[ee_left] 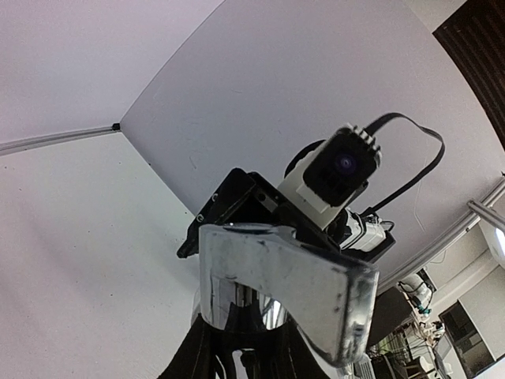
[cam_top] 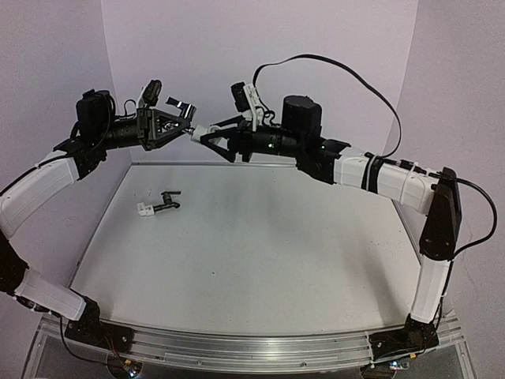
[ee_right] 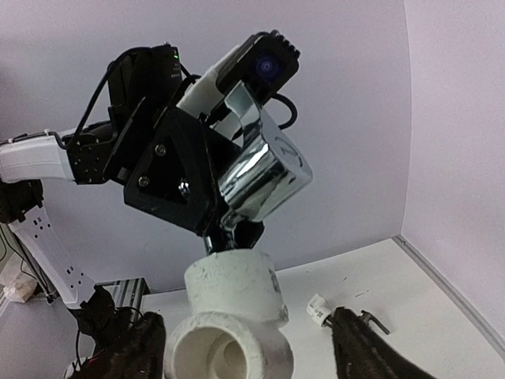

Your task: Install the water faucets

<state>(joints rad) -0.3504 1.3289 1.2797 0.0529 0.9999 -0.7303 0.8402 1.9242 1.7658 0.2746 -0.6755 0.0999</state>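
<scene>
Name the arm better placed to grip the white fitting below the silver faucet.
Right. Its open gripper straddles the white fitting; the left gripper is shut on the silver faucet above it.

Soft even lilac light, fisheye edges, glare on silver faucet

table: white; on it: dark faucet touching white fitting

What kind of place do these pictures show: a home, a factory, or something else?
Probably a robotics test booth in a laboratory, not a home. Plain pale wall panels enclose a white table, and a silver aluminium rail at its near edge holds two white-and-black robot arms.
</scene>
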